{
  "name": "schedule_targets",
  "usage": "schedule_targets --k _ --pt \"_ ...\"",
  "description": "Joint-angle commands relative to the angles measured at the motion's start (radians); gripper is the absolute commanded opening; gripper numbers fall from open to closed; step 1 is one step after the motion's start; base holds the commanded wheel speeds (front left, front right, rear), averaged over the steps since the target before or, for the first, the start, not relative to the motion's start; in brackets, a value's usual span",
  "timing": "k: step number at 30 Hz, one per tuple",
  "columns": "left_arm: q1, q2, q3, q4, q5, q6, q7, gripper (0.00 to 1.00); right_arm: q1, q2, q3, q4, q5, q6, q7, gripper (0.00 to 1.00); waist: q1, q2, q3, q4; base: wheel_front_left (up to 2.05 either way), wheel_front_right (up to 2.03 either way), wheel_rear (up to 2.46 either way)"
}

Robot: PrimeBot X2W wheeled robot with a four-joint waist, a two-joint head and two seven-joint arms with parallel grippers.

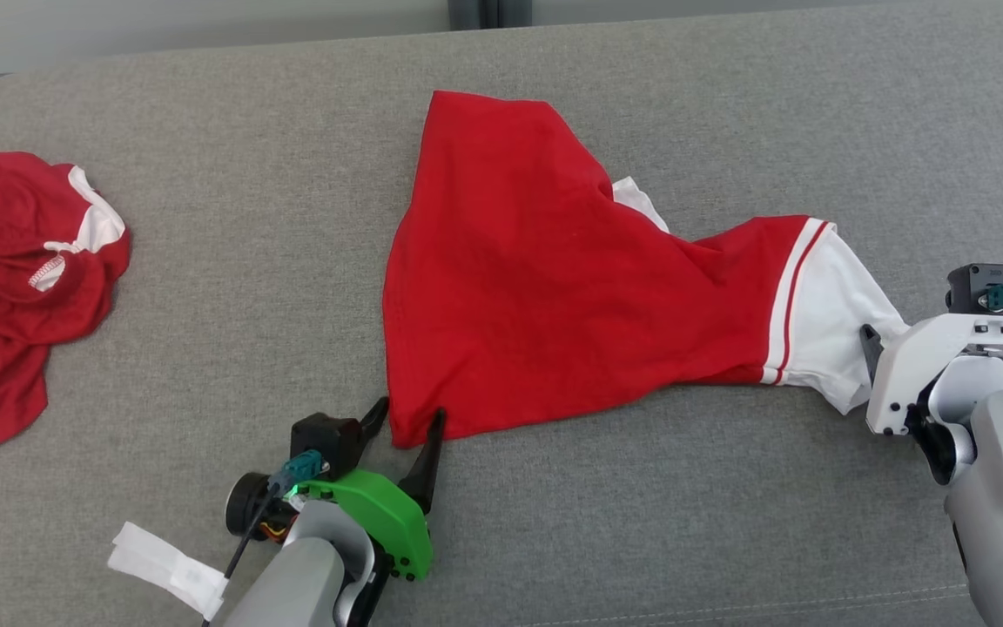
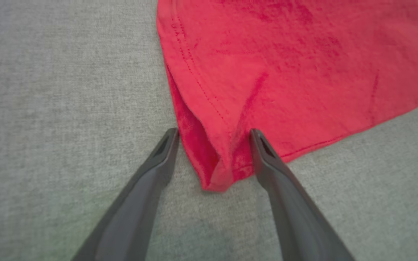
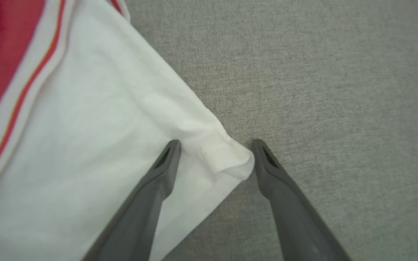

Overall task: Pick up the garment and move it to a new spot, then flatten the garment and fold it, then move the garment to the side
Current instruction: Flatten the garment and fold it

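Note:
A red garment (image 1: 536, 279) with a white sleeve (image 1: 832, 313) lies spread on the grey cushion (image 1: 292, 218). My left gripper (image 1: 408, 422) stands open at its near red corner (image 2: 218, 170), one finger on each side of the cloth. At the far right my right gripper (image 3: 214, 145) is open too, straddling the tip of the white sleeve (image 3: 227, 156). In the head view only one right finger (image 1: 871, 341) is visible beside the sleeve edge; the other is hidden behind the wrist.
A second red and white garment (image 1: 23, 279) lies crumpled at the cushion's left edge. A white tag (image 1: 171, 570) hangs by my left forearm. Bare grey fabric stretches between the two garments and along the front.

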Motion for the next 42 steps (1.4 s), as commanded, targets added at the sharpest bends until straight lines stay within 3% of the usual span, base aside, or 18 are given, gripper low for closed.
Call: schedule_targets --k 1,2,3,4,5,6,7,13,17,23,28,36,42 --pt "-0.010 0.004 -0.012 0.019 -0.016 -0.001 0.005 1.00 0.004 0.004 0.009 0.030 0.016 -0.001 0.015 1.00 0.0000 0.0000 0.010 0.002 0.00 0.00 0.00" --pt "-0.014 0.004 -0.017 0.023 -0.019 -0.002 0.005 1.00 0.004 0.004 0.017 0.040 0.024 -0.001 0.023 1.00 0.0000 0.0000 0.013 0.002 0.00 0.00 0.00" --pt "-0.018 0.004 -0.023 0.028 -0.026 -0.003 0.008 1.00 0.004 0.004 0.023 0.050 0.034 -0.001 0.027 0.62 0.0000 0.0000 0.017 0.002 0.00 0.00 0.00" --pt "-0.021 0.004 -0.031 0.034 -0.031 -0.003 0.016 0.80 0.002 0.003 0.027 0.056 0.042 -0.001 0.026 0.26 0.0000 0.0000 0.019 0.002 0.00 0.00 0.00" --pt "-0.023 0.004 -0.036 0.038 -0.034 -0.004 0.016 0.49 0.001 0.003 0.030 0.059 0.049 -0.001 0.021 0.00 0.0000 0.0000 0.021 0.002 0.00 0.00 0.00" --pt "-0.023 0.003 -0.042 0.041 -0.041 -0.004 0.018 0.29 0.001 0.003 0.033 0.062 0.055 -0.001 0.017 0.00 0.0000 0.0000 0.023 0.002 0.00 0.00 0.00" --pt "-0.020 0.002 -0.050 0.044 -0.048 -0.005 0.023 0.00 0.003 0.002 0.036 0.065 0.058 -0.001 0.014 0.00 0.0000 0.0000 0.024 0.001 0.00 0.00 0.00" --pt "-0.002 0.003 -0.063 0.044 -0.096 -0.011 0.007 0.00 0.018 0.003 0.043 0.052 0.094 -0.001 -0.040 0.00 0.0000 0.0000 0.002 -0.003 0.00 0.00 0.00" --pt "0.005 0.004 -0.027 -0.019 -0.156 -0.012 -0.021 0.00 0.023 0.029 0.017 -0.015 0.194 0.000 -0.106 0.00 0.0000 0.0000 -0.028 -0.005 0.00 0.00 0.00" --pt "0.033 0.019 0.036 -0.176 -0.233 -0.019 -0.033 0.00 0.077 0.027 0.027 -0.200 0.347 0.000 -0.142 0.00 0.0000 0.0000 -0.077 -0.017 0.00 0.00 0.00" --pt "0.039 0.046 0.068 -0.395 -0.389 -0.020 -0.005 0.00 0.113 0.022 0.005 -0.434 0.455 0.000 -0.129 0.00 0.0000 0.0000 -0.106 -0.036 0.00 0.00 0.00" --pt "-0.059 0.122 0.155 -0.653 -0.638 -0.019 0.100 0.00 0.063 0.052 -0.035 -0.717 0.503 0.000 -0.057 0.00 0.0000 0.0000 -0.121 -0.067 0.00 0.00 0.00" --pt "-0.194 0.171 0.184 -0.718 -0.639 -0.013 0.148 0.00 -0.024 0.085 -0.054 -0.854 0.503 0.000 -0.008 0.00 0.0000 0.0000 -0.100 -0.083 0.00 0.00 0.00"
